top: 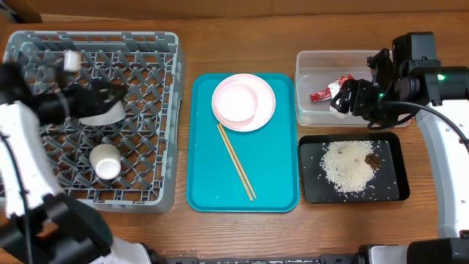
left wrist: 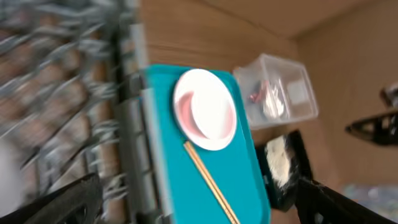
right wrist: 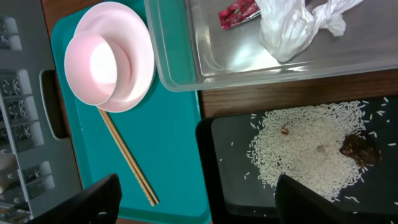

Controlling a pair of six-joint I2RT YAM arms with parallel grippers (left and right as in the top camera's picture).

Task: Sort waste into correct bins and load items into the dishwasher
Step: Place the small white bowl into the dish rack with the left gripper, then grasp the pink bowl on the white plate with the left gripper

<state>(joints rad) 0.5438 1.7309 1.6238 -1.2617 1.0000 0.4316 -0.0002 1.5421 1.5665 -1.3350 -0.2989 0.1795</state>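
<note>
The grey dish crate (top: 165, 110) holds a small white cup (top: 108, 161) and a white bowl (top: 102, 114). My left gripper (top: 110, 95) hovers over the crate, open and empty (left wrist: 196, 199). A large plate (top: 260, 110) with a small bowl (top: 234, 99) on it and wooden chopsticks (top: 236, 161) lie on the teal tray. The clear tub (top: 322, 62) holds the red wrapper (right wrist: 238, 12) and the white tissue (right wrist: 292, 25). The black tray (top: 315, 183) holds rice (top: 350, 167) and a brown scrap (top: 373, 160). My right gripper (top: 348, 99), open and empty (right wrist: 199, 193), hangs over the tub's near edge.
The teal tray (top: 275, 176) lies between the crate and the two bins. The right arm's base and white cover stand at the table's right edge (top: 447, 147). The left arm reaches in from the left over the crate.
</note>
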